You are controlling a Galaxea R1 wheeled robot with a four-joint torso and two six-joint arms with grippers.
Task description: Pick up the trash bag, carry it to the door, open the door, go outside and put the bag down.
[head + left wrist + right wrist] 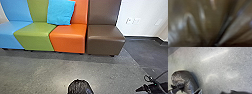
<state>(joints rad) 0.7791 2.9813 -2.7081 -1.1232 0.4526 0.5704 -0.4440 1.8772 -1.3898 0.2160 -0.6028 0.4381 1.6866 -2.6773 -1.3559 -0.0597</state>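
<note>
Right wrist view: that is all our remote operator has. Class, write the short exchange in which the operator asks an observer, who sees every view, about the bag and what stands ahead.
Operator: I see the dark, shiny bag. How does its plastic look from the left wrist?
Observer: Very close up, glossy folds, most likely the bag's, run together toward one spot.
Operator: And what stands ahead of the robot?
Observer: A row of seats: blue, green, orange and brown.
</note>
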